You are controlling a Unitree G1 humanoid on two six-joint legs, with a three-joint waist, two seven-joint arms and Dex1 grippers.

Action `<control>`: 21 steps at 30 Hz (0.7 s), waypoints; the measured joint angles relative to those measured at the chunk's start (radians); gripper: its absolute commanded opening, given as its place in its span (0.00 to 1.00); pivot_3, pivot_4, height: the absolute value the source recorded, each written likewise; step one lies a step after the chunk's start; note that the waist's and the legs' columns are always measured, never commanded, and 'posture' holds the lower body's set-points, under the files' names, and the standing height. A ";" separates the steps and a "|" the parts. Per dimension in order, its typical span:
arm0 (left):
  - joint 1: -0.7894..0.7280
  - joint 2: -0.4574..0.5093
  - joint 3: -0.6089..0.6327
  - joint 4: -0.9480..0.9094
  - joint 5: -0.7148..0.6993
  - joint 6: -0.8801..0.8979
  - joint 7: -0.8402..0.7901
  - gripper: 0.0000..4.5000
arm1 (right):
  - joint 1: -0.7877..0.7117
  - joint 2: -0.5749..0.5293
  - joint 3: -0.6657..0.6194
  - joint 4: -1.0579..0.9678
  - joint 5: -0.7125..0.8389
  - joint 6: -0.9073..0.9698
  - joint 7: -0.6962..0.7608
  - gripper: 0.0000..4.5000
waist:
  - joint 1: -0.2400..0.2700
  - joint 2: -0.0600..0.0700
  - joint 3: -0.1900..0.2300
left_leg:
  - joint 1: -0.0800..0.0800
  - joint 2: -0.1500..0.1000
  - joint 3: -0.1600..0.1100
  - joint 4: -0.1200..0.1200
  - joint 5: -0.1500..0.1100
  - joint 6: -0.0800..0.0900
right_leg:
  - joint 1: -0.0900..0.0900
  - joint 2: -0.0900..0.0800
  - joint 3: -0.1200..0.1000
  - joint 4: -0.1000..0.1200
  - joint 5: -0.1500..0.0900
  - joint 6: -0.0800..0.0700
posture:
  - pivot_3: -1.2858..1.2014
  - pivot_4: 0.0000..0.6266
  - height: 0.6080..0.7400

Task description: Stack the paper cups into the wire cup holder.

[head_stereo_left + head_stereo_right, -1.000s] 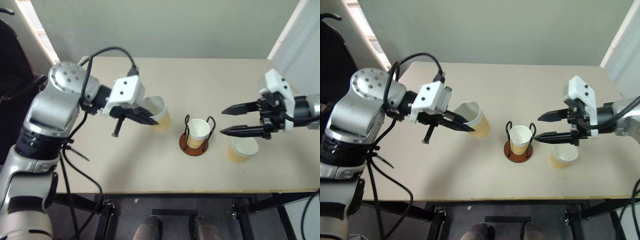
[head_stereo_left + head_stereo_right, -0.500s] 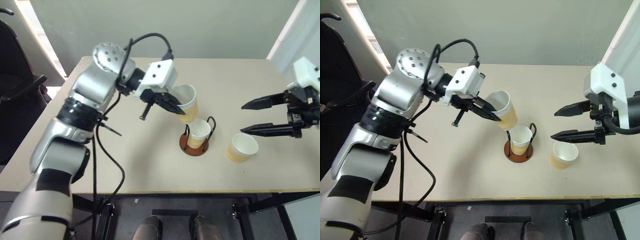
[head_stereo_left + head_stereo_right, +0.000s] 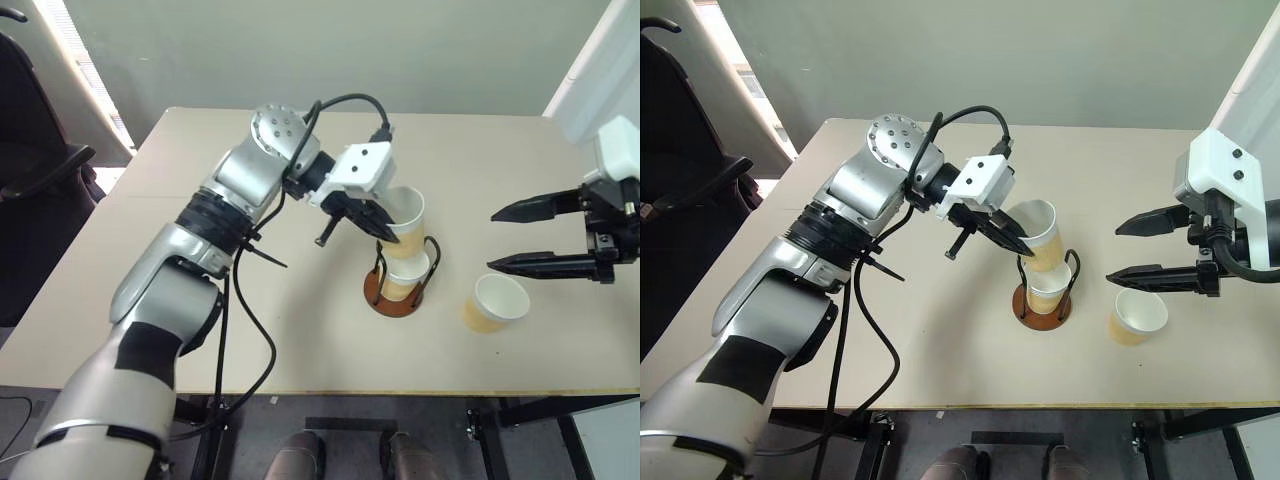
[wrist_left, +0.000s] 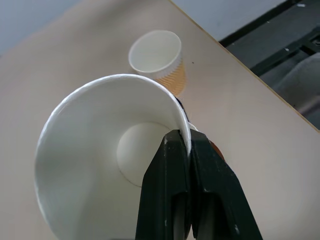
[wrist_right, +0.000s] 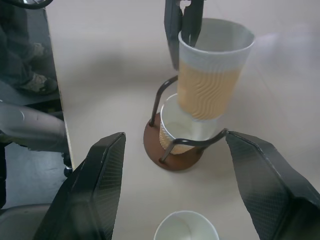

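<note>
— What's nearest on the table [image 3: 300, 340]?
— A loose cup [image 3: 496, 303] under the partly open, empty right gripper [image 3: 503, 237].
— Farther back?
— The wire holder [image 3: 398, 290] with one cup [image 3: 406, 275] seated; the left gripper [image 3: 388, 232] pinches another cup's [image 3: 407, 215] rim, its bottom entering the seated one.

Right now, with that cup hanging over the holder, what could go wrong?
The left gripper pinches the held cup by its rim only, tilted, so it could slip or go in crooked. Its base might catch a wire loop of the wire cup holder rather than nest in the cup already there, perhaps tipping the holder.
</note>
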State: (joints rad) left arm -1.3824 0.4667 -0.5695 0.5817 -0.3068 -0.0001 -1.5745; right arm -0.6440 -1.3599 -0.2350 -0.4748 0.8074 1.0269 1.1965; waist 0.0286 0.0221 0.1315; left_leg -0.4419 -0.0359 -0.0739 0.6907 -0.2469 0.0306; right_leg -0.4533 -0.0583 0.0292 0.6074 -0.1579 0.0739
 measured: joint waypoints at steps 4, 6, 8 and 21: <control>0.006 -0.021 -0.005 -0.016 0.006 -0.001 0.000 0.01 | 0.014 -0.002 -0.021 -0.004 0.009 0.000 -0.009 0.74 | 0.001 0.000 0.000 | -0.001 0.000 0.000 0.005 -0.003 0.001 | 0.000 0.000 0.000 0.000 -0.001 0.001 | 0.52 0.24 1.00; 0.014 -0.023 -0.019 -0.026 0.019 -0.008 0.000 0.01 | 0.028 -0.008 -0.028 -0.006 0.013 0.000 -0.012 0.74 | 0.002 0.000 0.000 | -0.001 0.000 0.000 0.007 -0.004 0.001 | 0.001 0.000 0.000 0.001 -0.001 0.001 | 0.52 0.24 1.00; 0.024 -0.023 -0.039 -0.034 0.035 -0.021 0.000 0.01 | 0.043 -0.015 -0.031 -0.008 0.013 0.000 -0.013 0.74 | 0.002 0.000 0.000 | -0.001 0.000 0.000 0.009 -0.004 0.002 | 0.002 0.000 0.000 0.001 -0.001 0.001 | 0.52 0.24 1.00; 0.034 -0.117 0.014 0.004 0.154 -0.076 0.011 0.61 | 0.102 -0.020 -0.057 -0.040 0.014 -0.004 -0.047 0.74 | 0.003 0.000 0.000 | 0.000 0.000 0.001 0.010 -0.004 0.002 | 0.004 0.000 0.000 0.002 0.000 0.002 | 0.52 0.24 1.00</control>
State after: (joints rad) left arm -1.3489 0.3492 -0.5551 0.5860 -0.1529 -0.0758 -1.5631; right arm -0.5424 -1.3803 -0.2919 -0.5148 0.8210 1.0233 1.1495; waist 0.0318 0.0226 0.1312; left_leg -0.4414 -0.0361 -0.0733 0.7007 -0.2508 0.0327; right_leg -0.4498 -0.0582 0.0293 0.6095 -0.1580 0.0755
